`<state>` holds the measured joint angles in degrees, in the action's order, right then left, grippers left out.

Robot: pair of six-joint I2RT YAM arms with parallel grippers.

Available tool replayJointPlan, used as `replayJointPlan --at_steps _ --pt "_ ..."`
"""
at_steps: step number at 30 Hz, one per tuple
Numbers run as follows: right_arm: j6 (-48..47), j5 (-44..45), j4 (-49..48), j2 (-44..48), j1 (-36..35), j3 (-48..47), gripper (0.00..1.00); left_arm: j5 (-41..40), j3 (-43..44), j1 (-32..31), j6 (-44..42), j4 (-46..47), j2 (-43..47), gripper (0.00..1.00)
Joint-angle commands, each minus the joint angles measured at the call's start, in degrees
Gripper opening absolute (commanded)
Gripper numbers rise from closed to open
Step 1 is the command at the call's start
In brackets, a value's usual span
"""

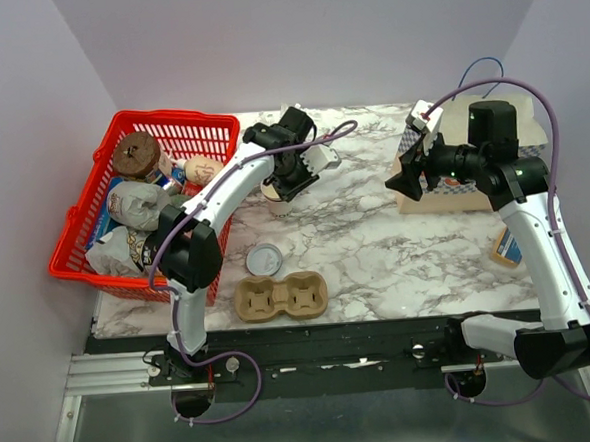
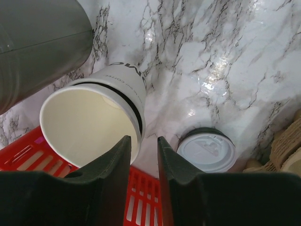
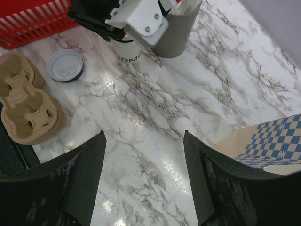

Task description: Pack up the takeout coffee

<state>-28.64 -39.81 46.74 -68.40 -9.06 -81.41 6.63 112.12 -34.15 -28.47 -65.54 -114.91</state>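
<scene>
The coffee [image 1: 264, 260] stands near the centre on the surface [image 1: 377, 246], by the red basket. Likely light, crushable: I'd take the body under the rim [image 2: 207, 151]. My left end effector [image 2: 142, 141] straddles the rim of the cream cup [image 2: 89, 127], grip unclear; right end effector [image 3: 145, 141] released.

A white marble-patterned tabletop [image 1: 397, 250] was enclosed on three sides by plain pale lilac walls [image 1: 294, 41]. Bright glare was reflected on it. Below its near edge, a grey surface [image 1: 318, 435], possibly metal, was seen.
</scene>
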Motion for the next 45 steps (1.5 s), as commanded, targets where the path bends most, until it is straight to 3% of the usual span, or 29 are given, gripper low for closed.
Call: replayJointPlan --at_steps 1,13,20,31,45 --pt "-1.06 0.61 1.34 0.20 -0.26 0.55 0.75 -1.53 2.41 -0.21 -0.97 -0.29 -2.24 0.36" --pt "-0.98 0.96 0.90 0.02 -0.26 1.16 0.76 -1.71 3.81 -0.13 -1.33 -0.91 -3.91 0.28" --pt "-0.98 0.96 0.63 0.11 -0.34 1.78 0.76 -7.06 4.17 -1.62 -1.15 0.14 -3.04 0.40" --pt "-0.98 1.14 0.02 0.29 -0.26 2.57 0.77 -10.42 3.46 -2.32 -0.36 -0.11 -4.53 0.41" --pt "-1.06 1.40 -0.25 0.20 -0.34 3.36 0.77 -9.53 3.72 -2.32 -0.27 -0.82 -5.32 0.28"
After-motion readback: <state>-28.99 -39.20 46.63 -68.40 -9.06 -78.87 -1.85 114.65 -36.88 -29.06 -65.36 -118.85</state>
